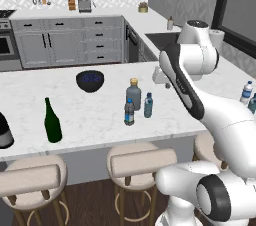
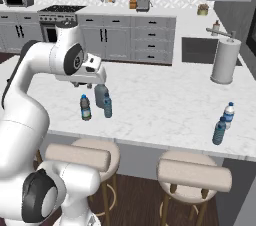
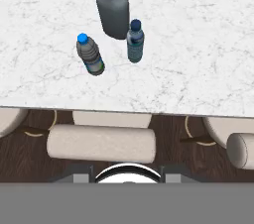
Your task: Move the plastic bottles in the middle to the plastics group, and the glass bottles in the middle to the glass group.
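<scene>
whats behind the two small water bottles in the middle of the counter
The squat grey bottle with a tan cap stands just behind the two small water bottles, and farther back a dark bowl. The grey bottle's lower front is covered by them.

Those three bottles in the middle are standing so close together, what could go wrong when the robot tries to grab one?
1. The grey glass bottle stands right beside the two small water bottles. Reaching for one, the fingers could knock over a neighbour.

2. They stand near the counter's front edge, above the stools. A tipped bottle might roll off.

3. The dark green wine bottle is tall and slim. Setting the grey bottle beside it could topple it.
</scene>
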